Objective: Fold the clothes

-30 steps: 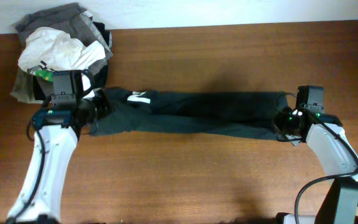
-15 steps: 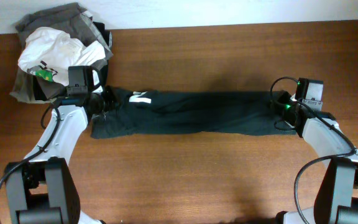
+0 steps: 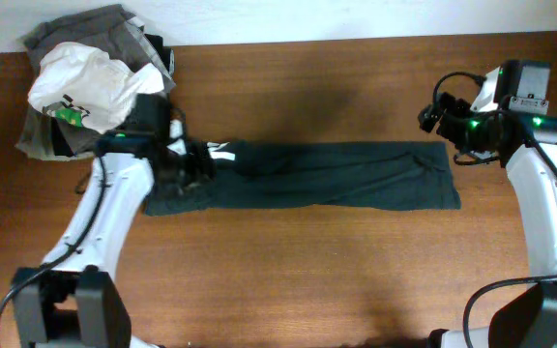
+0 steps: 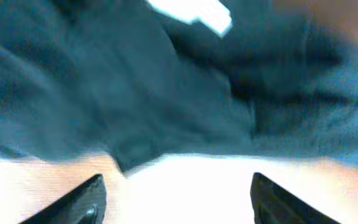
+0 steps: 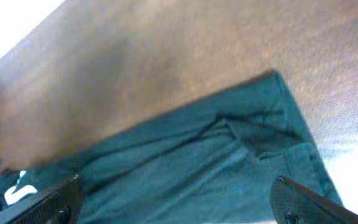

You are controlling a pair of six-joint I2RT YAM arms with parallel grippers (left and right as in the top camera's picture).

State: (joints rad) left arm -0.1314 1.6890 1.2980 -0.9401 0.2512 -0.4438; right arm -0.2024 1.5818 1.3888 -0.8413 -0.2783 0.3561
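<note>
The clothes, one very dark teal-black T-shirt (image 3: 327, 176), lie across the middle of the table as a long flat strip. A white label (image 3: 220, 152) shows near the left end. My left gripper (image 3: 193, 166) hovers over that left end, open with nothing between its fingers. In the left wrist view the shirt (image 4: 135, 93) fills the top and the gripper (image 4: 176, 199) is over bright table. My right gripper (image 3: 435, 118) is raised behind the shirt's right end, open and empty. The right wrist view looks down on the shirt (image 5: 197, 162) beyond the gripper (image 5: 179, 211).
A pile of other garments sits at the back left corner: a white one with a green mark (image 3: 85, 82) on top of grey folded ones (image 3: 85, 29). The table's far edge (image 3: 356, 41) meets a white wall.
Both grippers have opened and let go of the shirt's ends. The right arm has lifted and moved toward the table's far edge; the left has moved right over the shirt, which now lies flat.
</note>
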